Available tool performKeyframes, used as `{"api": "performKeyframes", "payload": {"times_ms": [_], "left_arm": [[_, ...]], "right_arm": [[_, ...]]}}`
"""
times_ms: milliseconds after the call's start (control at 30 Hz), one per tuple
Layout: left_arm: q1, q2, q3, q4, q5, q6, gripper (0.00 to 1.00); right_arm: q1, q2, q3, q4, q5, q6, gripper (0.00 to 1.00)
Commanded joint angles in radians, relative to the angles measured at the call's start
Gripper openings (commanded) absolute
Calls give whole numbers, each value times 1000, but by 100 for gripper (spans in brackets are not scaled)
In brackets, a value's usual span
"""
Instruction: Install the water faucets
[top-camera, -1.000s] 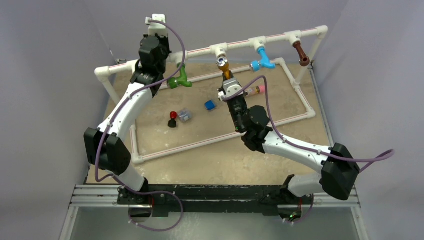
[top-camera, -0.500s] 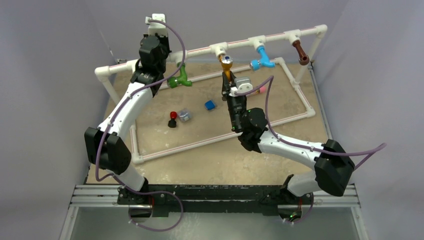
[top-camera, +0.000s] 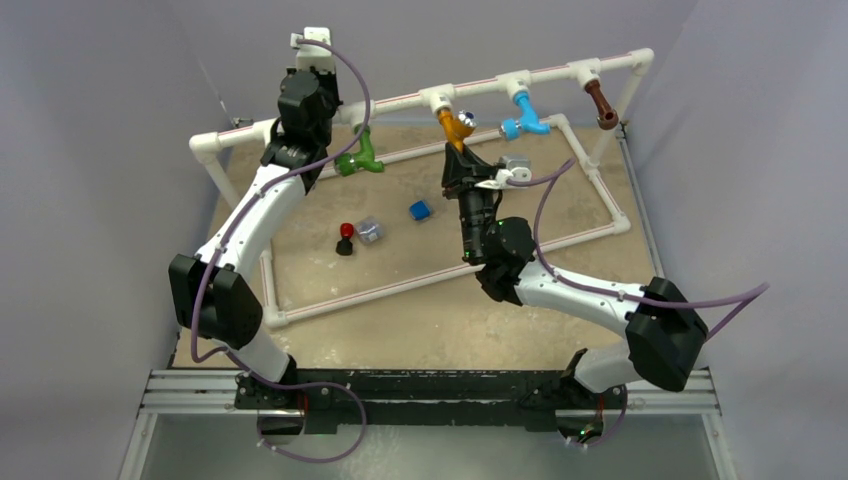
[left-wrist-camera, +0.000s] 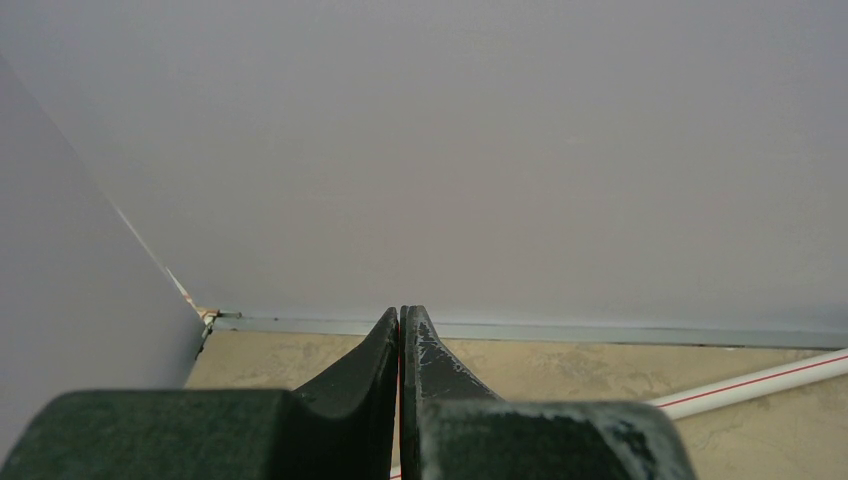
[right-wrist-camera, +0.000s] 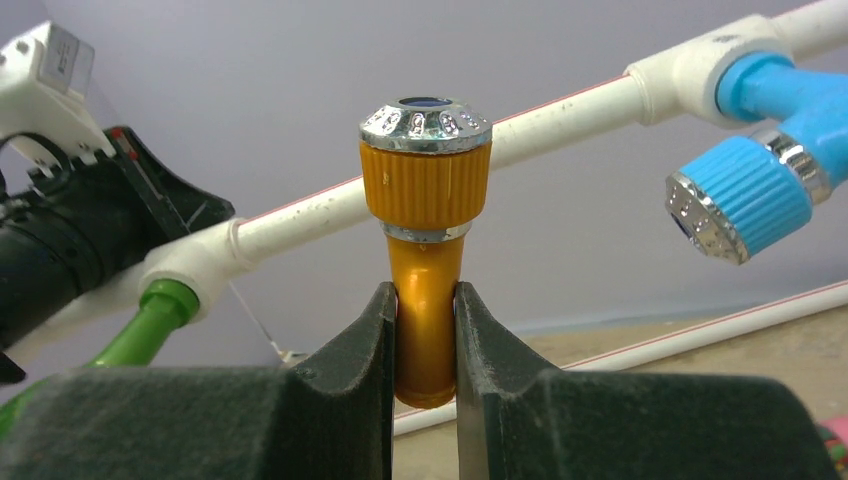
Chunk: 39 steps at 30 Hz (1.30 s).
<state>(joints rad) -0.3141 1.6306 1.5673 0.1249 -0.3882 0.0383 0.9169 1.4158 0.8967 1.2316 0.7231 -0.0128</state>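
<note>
— From above, where do we stand?
— We judge we are fitting the orange faucet (top-camera: 457, 127) into the middle tee (top-camera: 438, 99) of the white pipe (top-camera: 390, 103). The green faucet (top-camera: 358, 162), blue faucet (top-camera: 526, 120) and brown faucet (top-camera: 603, 106) already hang there. Our right claw (top-camera: 456, 150) grips the orange one from below.
— The left wrist view?
— Our left claw (left-wrist-camera: 401, 322) is pressed together, holding nothing we can make out.
— The right wrist view?
— The right claw (right-wrist-camera: 425, 300) is clamped on the orange faucet (right-wrist-camera: 425, 180) at its stem, under the ridged collar. Next we need to open the right claw, leaving the faucet in the tee
</note>
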Motion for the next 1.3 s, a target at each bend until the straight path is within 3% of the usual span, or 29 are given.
{"api": "performKeyframes", "payload": {"times_ms": [0, 467, 933, 1267], "left_arm": [[-12, 40, -35, -174, 51, 3, 0], [-13, 40, -32, -180, 61, 0, 0], [-13, 40, -29, -185, 70, -5, 0], [-12, 39, -29, -192, 77, -8, 0]], "right_arm": [[-3, 10, 18, 50, -34, 232, 0], [-3, 20, 43, -24, 18, 657, 0], [-4, -37, 18, -91, -46, 1062, 0], [-7, -79, 67, -293, -63, 1342, 0]]}}
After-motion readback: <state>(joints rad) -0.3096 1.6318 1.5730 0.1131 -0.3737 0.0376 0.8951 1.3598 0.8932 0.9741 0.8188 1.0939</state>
